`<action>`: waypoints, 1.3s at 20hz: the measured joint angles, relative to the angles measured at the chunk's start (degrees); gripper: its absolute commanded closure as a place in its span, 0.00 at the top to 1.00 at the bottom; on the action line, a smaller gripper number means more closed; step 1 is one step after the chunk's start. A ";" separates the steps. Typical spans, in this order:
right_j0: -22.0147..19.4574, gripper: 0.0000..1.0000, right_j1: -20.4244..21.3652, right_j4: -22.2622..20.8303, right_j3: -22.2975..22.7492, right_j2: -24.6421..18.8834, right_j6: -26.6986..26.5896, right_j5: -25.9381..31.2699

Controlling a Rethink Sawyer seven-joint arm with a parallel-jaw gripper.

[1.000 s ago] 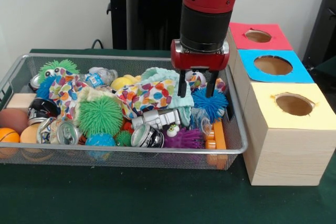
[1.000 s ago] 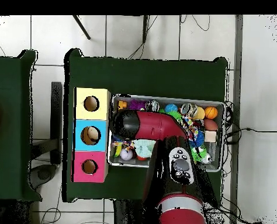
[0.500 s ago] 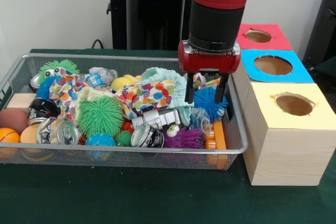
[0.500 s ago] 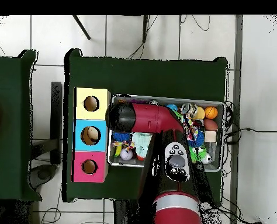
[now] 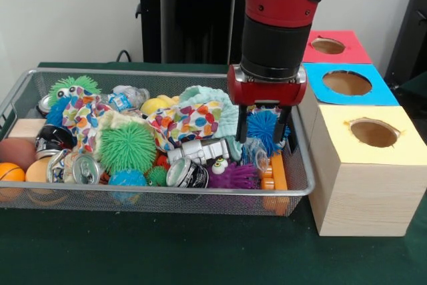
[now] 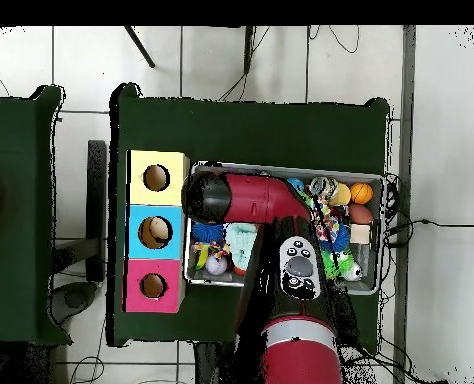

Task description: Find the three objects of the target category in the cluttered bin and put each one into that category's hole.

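The bin (image 5: 167,191) is a silver wire-mesh basket full of toys, cans and cloths; it also shows in the overhead view (image 6: 377,182). My gripper (image 5: 262,135) hangs low over the bin's right end in the front view. It is open, with one finger on each side of a blue spiky ball (image 5: 265,127). I cannot tell whether the fingers touch the ball. Three wooden boxes stand beside the bin, each with a hole in its top: yellow (image 5: 373,135), blue (image 5: 347,83) and red (image 5: 328,46). In the overhead view the arm (image 6: 241,200) hides the gripper.
Also in the bin are a green spiky ball (image 5: 127,146), a purple spiky toy (image 5: 233,177), several cans (image 5: 187,173) (image 5: 80,168), a spotted cloth (image 5: 190,121), a mint cloth (image 5: 207,95), an orange ball (image 5: 10,173) and a wooden block (image 5: 27,128).
In the front view my gripper has moved right, from over the spotted cloth to either side of the blue spiky ball. It stays open.
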State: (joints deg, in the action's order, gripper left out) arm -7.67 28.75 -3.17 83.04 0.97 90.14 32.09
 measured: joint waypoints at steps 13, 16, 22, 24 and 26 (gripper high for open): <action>-0.56 1.00 -1.65 0.01 0.44 -0.09 0.00 -1.60; -0.56 1.00 -1.92 0.01 0.43 -0.09 0.00 -2.47; -0.56 1.00 -3.19 0.01 0.42 -0.10 0.00 -4.32; -0.56 1.00 -3.75 0.02 0.41 -0.10 0.00 -4.84; -0.56 1.00 -4.19 0.02 0.42 -0.10 0.00 -5.24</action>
State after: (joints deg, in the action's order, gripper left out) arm -8.23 24.56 -3.15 83.46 0.87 90.14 26.85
